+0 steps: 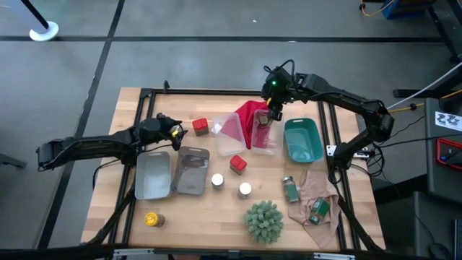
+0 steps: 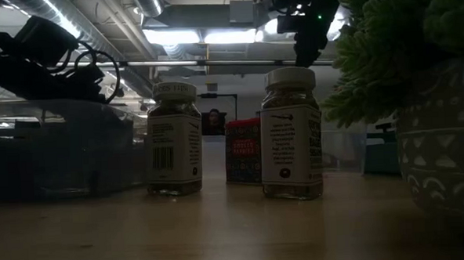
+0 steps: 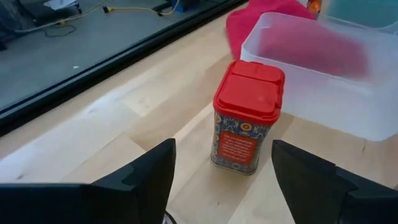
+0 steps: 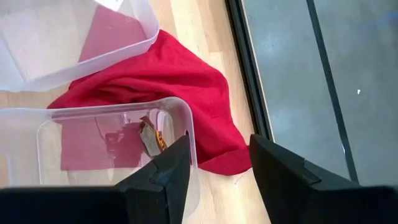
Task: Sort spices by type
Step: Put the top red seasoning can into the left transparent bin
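My left fingers (image 3: 221, 186) are spread wide and empty, still short of the red spice tin (image 3: 247, 116), which stands upright on the tabletop (image 3: 155, 106) just beside the clear plastic tub (image 3: 323, 81). The tin looks stiff and light, with flat printed walls that may be a bit slick, so I judge the best hold is across two opposite flat sides, below the hinged red lid, not on the lid itself, which could flip. My right fingers (image 4: 214, 171) are also apart and hold nothing, hovering over a second clear tub (image 4: 112, 146) that rests on the red cloth (image 4: 180, 81) on the far side of the first tub from the tin. Something small and dark lies inside it; I cannot tell what.
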{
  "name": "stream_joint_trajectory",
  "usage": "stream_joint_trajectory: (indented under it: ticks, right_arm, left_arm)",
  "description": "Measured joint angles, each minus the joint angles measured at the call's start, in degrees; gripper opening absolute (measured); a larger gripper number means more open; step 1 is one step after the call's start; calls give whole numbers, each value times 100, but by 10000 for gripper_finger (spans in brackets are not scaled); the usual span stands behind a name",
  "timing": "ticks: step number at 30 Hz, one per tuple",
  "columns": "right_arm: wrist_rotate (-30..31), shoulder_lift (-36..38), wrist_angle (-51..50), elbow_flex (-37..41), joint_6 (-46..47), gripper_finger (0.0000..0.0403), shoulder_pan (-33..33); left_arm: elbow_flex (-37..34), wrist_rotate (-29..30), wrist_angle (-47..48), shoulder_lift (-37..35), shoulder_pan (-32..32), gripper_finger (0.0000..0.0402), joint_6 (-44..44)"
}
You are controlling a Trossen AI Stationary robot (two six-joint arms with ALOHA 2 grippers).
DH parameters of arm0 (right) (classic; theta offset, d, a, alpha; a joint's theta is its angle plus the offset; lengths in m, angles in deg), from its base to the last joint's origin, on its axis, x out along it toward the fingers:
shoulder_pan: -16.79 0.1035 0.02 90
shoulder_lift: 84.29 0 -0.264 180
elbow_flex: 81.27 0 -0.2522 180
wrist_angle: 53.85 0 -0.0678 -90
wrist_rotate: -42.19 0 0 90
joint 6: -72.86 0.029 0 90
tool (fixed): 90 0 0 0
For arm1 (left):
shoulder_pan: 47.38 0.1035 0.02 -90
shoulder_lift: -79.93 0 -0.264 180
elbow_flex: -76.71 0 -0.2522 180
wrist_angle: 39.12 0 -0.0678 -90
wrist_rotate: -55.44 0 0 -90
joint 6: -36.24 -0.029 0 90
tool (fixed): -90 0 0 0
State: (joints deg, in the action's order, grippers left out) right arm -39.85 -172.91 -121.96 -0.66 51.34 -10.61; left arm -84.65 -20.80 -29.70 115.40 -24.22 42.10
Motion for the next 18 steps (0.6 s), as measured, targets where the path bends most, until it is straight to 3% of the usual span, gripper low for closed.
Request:
stream_joint_trajectory:
  ticks: [7,18]
  right_arm:
    - [4,39,4,-7,-2,166,0]
    - [11,42,0,-7,-149,166,0]
  left_arm:
    - [0,-367,-279,316,-2,258,-202]
    - [0,-372,-877,1151,0,258,-479]
